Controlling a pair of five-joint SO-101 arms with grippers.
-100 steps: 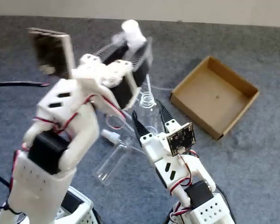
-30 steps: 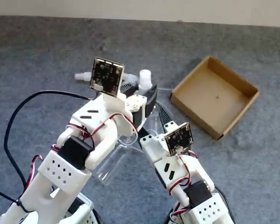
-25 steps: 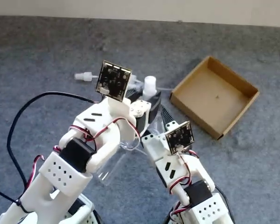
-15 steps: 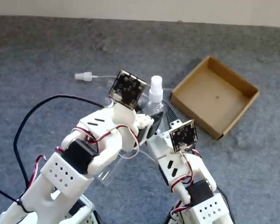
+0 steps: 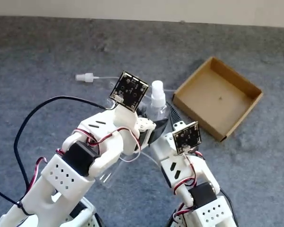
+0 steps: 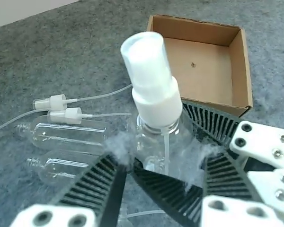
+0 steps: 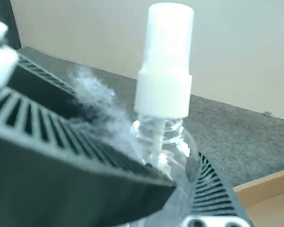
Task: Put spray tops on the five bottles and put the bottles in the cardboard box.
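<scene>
Far left on the grey worktop (image 5: 38, 47), a loose spray top (image 5: 85, 77) with its thin tube. Lies flat, well apart from the box.

Next, seen from the left wrist, a bare bottle (image 6: 68, 135) and a second bare bottle (image 6: 66, 168), both of clear plastic. Lie on their sides, next to each other, with open necks.

Then the left gripper (image 6: 162, 158). Stands open, one of the jaws on each side of the upright bottle (image 6: 156, 142), near its shoulder, and grips nothing.

In the middle, between the two arms, this upright bottle, clear. Carries a white spray top (image 6: 149, 71) on its neck, with the tube hanging down inside.

Just to the right, the right gripper (image 7: 182, 177). Closes the jaws on the body of the upright bottle and holds it straight. Cannot tell whether the base touches the worktop.

Farthest right, the cardboard box (image 5: 196, 117), shallow and open at the top. Sits flat on the worktop, near the upright bottle but apart from it.
</scene>
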